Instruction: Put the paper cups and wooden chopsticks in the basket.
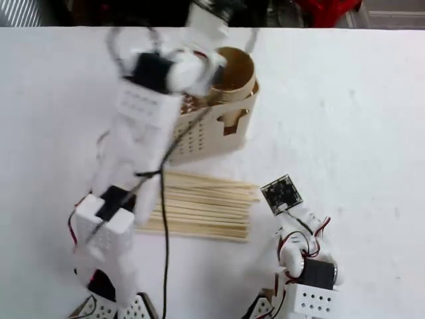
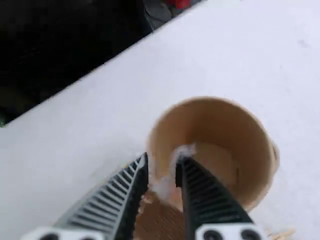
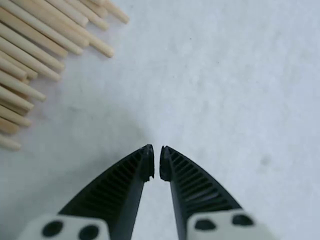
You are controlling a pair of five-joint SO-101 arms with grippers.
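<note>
So, the left pincer (image 2: 162, 165) is clamped on the rim of the cup (image 2: 220, 145), one finger inside the wall and the other outside. The cup is upright, mouth up, at the far right end of the basket (image 1: 219, 133), with its rim well above the basket wall. We can't tell if it's resting on the bottom. The left arm stretches from the near left up to that spot and passes over the left ends of the chopsticks (image 1: 206, 203).

The right pincer (image 3: 156, 162) is closed with the tips almost touching and nothing between them. It hangs over bare table (image 1: 345, 119), just right of the chopstick tips. That arm is folded up at the near right.

The chopsticks lie in a flat pile running left to right, just on the near side of the basket and between the two arms. None of them is in the basket. A black cable (image 1: 164, 239) runs across the left part of the pile.
</note>
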